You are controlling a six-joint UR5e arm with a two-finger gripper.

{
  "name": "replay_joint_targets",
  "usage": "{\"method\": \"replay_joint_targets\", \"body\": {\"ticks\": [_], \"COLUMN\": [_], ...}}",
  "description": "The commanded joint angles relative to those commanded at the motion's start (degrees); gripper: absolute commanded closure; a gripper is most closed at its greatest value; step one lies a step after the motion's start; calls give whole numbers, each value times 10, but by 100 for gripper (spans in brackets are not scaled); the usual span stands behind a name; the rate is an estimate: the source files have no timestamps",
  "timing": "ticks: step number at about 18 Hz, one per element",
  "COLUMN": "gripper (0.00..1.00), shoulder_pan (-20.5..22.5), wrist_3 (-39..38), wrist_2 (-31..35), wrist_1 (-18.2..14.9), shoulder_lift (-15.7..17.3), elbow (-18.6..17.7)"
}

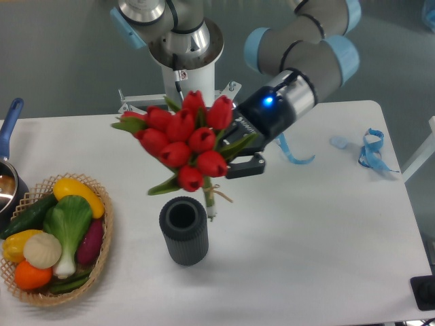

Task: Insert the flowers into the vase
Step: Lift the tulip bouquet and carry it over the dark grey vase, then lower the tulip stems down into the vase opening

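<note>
Tulip bunch held in the air above the ribbed vase

The flowers point(182, 141) are a tight bunch of red tulip buds with green leaves, their stem ends pointing down just right of the vase's mouth. The vase point(183, 230), a dark ribbed cylinder, stands upright on the white counter point(319, 231) with nothing visible inside. At left a wicker basket point(102, 248) holds mixed vegetables. The gripper point(239, 151) sits just right of the blooms; its jaws seem clenched on the stems, though leaves partly hide the contact.
</note>
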Motion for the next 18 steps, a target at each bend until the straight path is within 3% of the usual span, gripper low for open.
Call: {"method": "replay_joint_targets", "body": {"ticks": [8,18], "gripper": [78,78], "shoulder_pan": [-18,-27], "wrist_3": [2,6], "wrist_2": [5,7], "wrist_1": [-1,0], "shoulder_lift": [-5,-55], "elbow": [-19,-40]}}
